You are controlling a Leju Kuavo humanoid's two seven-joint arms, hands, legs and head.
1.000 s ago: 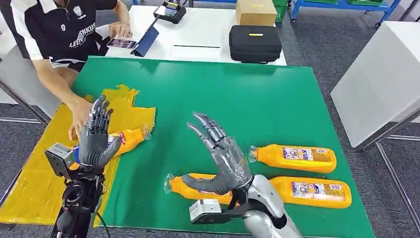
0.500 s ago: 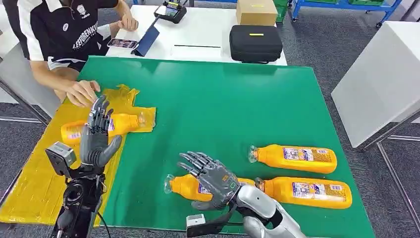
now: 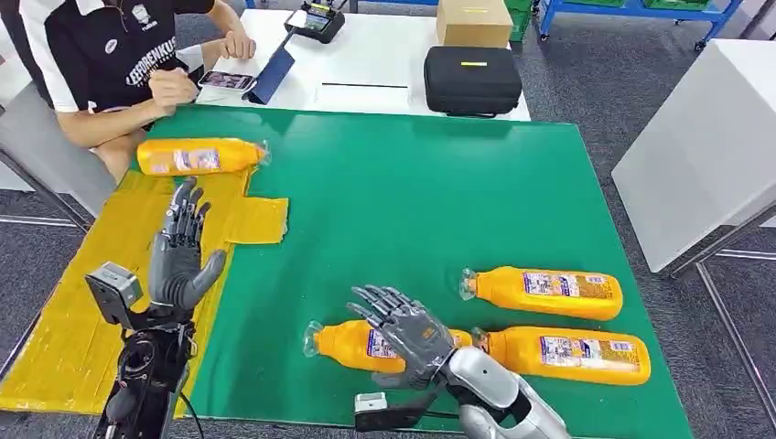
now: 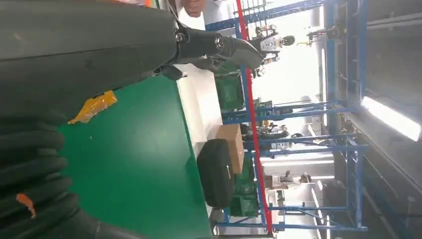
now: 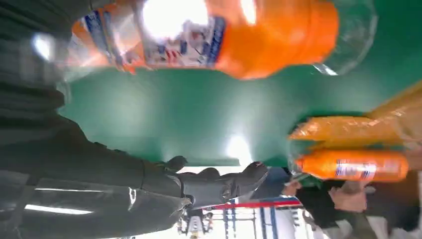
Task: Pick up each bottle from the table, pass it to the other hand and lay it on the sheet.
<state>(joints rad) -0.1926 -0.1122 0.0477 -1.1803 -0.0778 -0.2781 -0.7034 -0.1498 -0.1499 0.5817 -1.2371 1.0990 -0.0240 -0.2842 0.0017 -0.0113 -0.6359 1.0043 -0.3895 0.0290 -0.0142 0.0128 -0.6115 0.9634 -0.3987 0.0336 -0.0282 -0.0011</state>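
Green mat [image 3: 430,192] on a table, yellow sheet [image 3: 64,320] at its left. Right hand [image 3: 407,331] fingers apart, over the near bottle [image 3: 352,345], no grip yet. Bottle lies flat, long axis left-right, cap pointing left. Likely rigid, smooth plastic, some liquid weight; grab mid-body at the label. Left hand [image 3: 180,251] open, raised over the sheet, holding nothing.

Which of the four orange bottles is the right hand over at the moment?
The near-left bottle, cap pointing left, directly under the right hand. The other two nearby lie to its right; the fourth lies far across by the person.
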